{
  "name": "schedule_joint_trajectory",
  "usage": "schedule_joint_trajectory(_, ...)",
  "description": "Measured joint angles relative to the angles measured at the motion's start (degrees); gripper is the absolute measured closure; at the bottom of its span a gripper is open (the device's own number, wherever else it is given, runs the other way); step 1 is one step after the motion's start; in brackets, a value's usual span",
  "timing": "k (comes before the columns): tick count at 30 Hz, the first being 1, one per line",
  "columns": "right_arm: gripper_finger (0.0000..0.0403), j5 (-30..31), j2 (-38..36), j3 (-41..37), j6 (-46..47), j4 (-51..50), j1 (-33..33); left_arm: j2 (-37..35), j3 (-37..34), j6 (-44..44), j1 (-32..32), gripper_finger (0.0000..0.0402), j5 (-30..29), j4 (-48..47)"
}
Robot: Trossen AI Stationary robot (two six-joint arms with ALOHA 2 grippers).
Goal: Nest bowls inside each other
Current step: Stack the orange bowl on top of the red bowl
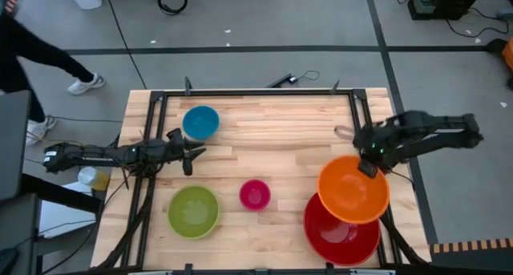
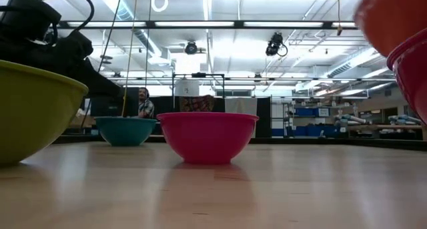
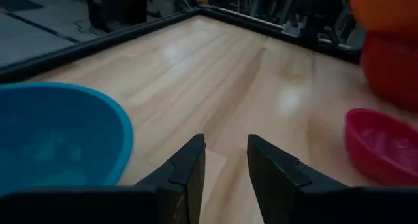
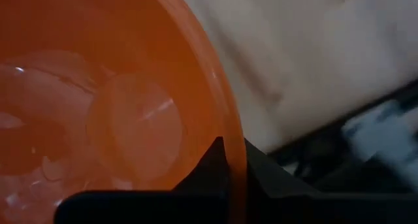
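My right gripper (image 1: 369, 167) is shut on an orange bowl (image 1: 353, 190), which hangs over the far part of a red bowl (image 1: 343, 231) at the table's near right. On the table stand a small pink bowl (image 1: 255, 194), a green bowl (image 1: 193, 211) at the near left and a blue bowl (image 1: 200, 123) at the far left. My left gripper (image 1: 192, 152) stands open between the blue and green bowls, pointing toward the table's right, with nothing between its fingers (image 3: 189, 162). My right gripper holds the orange bowl by its rim (image 4: 230, 129), on the bowl's far side. One finger is inside the bowl and one outside, pinching the wall between them. The fingers come steeply from above. The bowl is lifted off the table, mouth up, above the red bowl (image 2: 412, 72).
A black frame (image 1: 256, 91) runs round the table's far and side edges. Bare wood lies open in the middle and far right of the table (image 1: 288, 135). A person's legs (image 1: 56, 62) show on the floor beyond the far left corner.
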Motion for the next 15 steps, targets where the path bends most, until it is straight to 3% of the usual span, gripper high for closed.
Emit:
schedule_joint_trajectory(9,0.0383,-2.3,3.7,-13.3,13.7,16.4,17.2,1.5,0.0,-3.3,-2.5,0.0283,0.0,-0.1)
schedule_joint_trajectory(15,0.0311,-0.1,7.9,-13.4,16.9,18.0,18.8,2.1,0.0,-3.8,-3.7,0.0283,-0.1,-0.2)
